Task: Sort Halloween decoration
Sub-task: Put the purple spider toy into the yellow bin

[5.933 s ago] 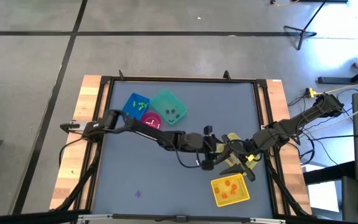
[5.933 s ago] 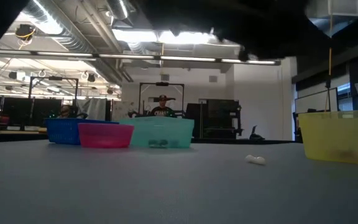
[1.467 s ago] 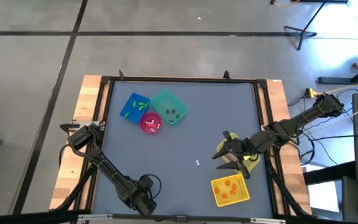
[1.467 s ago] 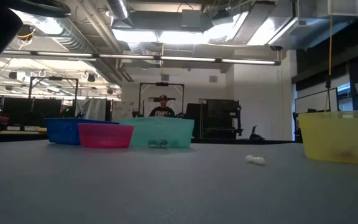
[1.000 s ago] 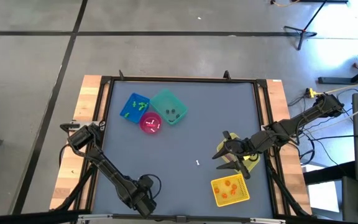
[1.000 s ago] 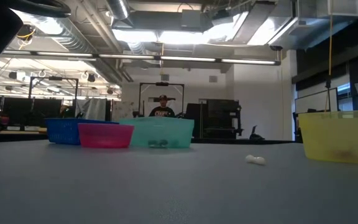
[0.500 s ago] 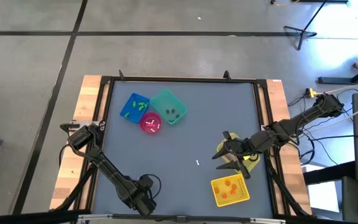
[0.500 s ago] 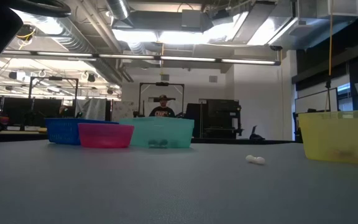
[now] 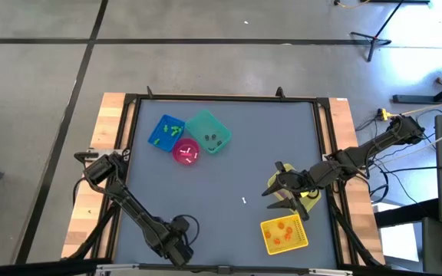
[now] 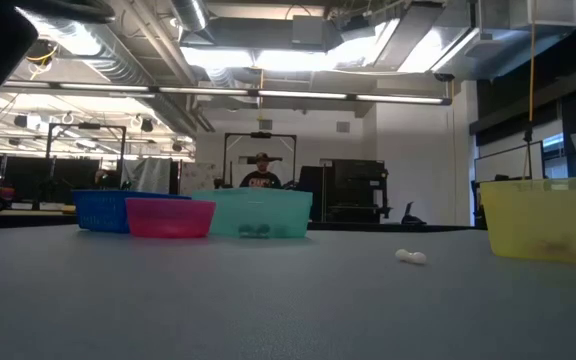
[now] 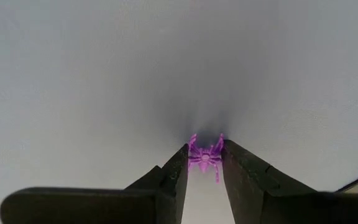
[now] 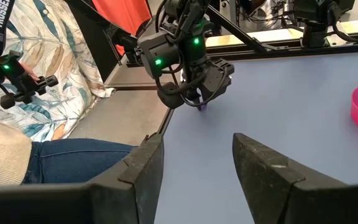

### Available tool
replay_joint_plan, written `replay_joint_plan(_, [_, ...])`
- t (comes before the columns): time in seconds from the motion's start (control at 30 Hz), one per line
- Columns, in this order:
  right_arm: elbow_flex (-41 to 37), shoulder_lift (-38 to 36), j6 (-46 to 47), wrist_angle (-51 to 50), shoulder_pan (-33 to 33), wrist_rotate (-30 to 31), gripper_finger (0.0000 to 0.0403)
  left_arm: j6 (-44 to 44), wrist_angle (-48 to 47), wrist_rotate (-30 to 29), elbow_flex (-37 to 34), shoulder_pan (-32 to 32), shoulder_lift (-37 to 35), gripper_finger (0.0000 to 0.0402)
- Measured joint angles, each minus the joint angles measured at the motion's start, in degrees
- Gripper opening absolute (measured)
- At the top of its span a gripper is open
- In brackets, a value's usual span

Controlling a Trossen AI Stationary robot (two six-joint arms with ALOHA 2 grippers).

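Since the earliest frames, the left arm has swung away from the right side of the worktop point(image 9: 229, 153) to its near left corner, and over the last second and a half nothing has shifted. A purple spider trinket point(image 11: 204, 158) lies on the grey surface between the fingers point(image 11: 174, 171) of the left tool point(image 11: 204, 163); the jaws stand close on either side of it and appear to pinch it, tips down at the worktop. In the high view the left tool point(image 9: 176, 249) sits at the near edge, well apart from the bins.

A single white trinket point(image 9: 244, 201) lies loose near the middle of the worktop, also seen in the low view point(image 10: 411, 257). Green pieces point(image 9: 171, 129) lie in the blue bin point(image 9: 158, 136), white ones in the pink bin point(image 9: 186, 151), dark ones in the teal bin point(image 9: 209, 132), and orange ones in the yellow bin point(image 9: 284, 234). The blue, pink and teal bins cluster together at the far left; the yellow bin stands at the near right, beside a pale yellow one.

The right tool point(image 9: 278, 194) hangs just beyond the yellow bin, its jaws spread apart and holding nothing; its own wrist view shows the two fingers point(image 12: 143, 165) wide apart, with the left arm farther off and a person's leg in jeans point(image 12: 61, 158) beside the worktop.
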Motion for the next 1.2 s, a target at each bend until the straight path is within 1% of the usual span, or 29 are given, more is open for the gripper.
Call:
replay_joint_plan(0.1, [0.0,0.0,0.0,0.0,0.0,0.01,0.0189,1.13,1.59,-1.07,0.0,0.1,0.0,0.008])
replay_joint_plan(0.37, [0.0,0.0,0.0,0.04,0.02,0.01,0.0189,3.4,1.85,-1.08,0.0,1.1,0.0,0.008])
replay_joint_plan(0.63, [0.0,0.0,-0.01,0.04,0.01,0.02,0.0189,9.79,2.91,-2.02,0.0,4.57,-0.02,0.008])
replay_joint_plan(0.9, [-0.02,0.0,0.0,0.02,0.02,0.02,0.0189,22.94,6.41,-2.74,0.0,11.6,-0.07,0.008])
replay_joint_plan(1.2, [0.0,0.0,-0.01,0.0,0.01,0.02,0.0189,39.39,16.41,-3.52,0.0,21.22,-0.07,0.008])
